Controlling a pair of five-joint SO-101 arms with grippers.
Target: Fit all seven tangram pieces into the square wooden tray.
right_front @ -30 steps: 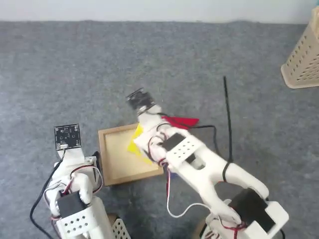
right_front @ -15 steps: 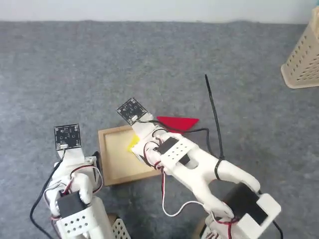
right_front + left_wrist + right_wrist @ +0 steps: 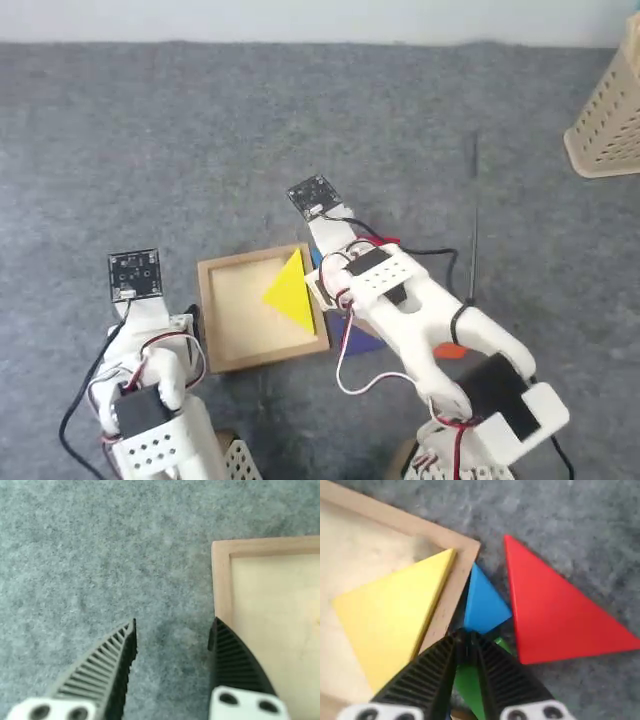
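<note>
Surface: grey felt-like mat point(image 3: 200, 130) across the whole table, with a pale wall strip along the far edge.
Tray: square wooden tray point(image 3: 205, 315), centre-left, between the two arms.
Seated piece: large yellow triangle point(image 3: 290, 292) in the tray's right half, one edge along the right wall. I cannot tell if it lies fully flat.
Loose pieces: small blue triangle point(image 3: 482, 605) touches the outside of the tray's right rim. Large red triangle point(image 3: 555, 615) sits just right of it. Green piece point(image 3: 469, 685) and purple piece point(image 3: 362, 338) are partly under the right arm.
Right gripper point(image 3: 467, 642): fingers all but closed with nothing between them, hanging over the right rim above the green piece. Probably stationed there because the unplaced pieces cluster on that side.
Left gripper point(image 3: 172, 630): spread wide and empty, low over the mat at the tray's left side, with one finger just beside the rim. Judged well placed to brace the tray against sliding.
Progress: one of seven in.
Far right: beige slotted basket point(image 3: 610, 110), well apart.
</note>
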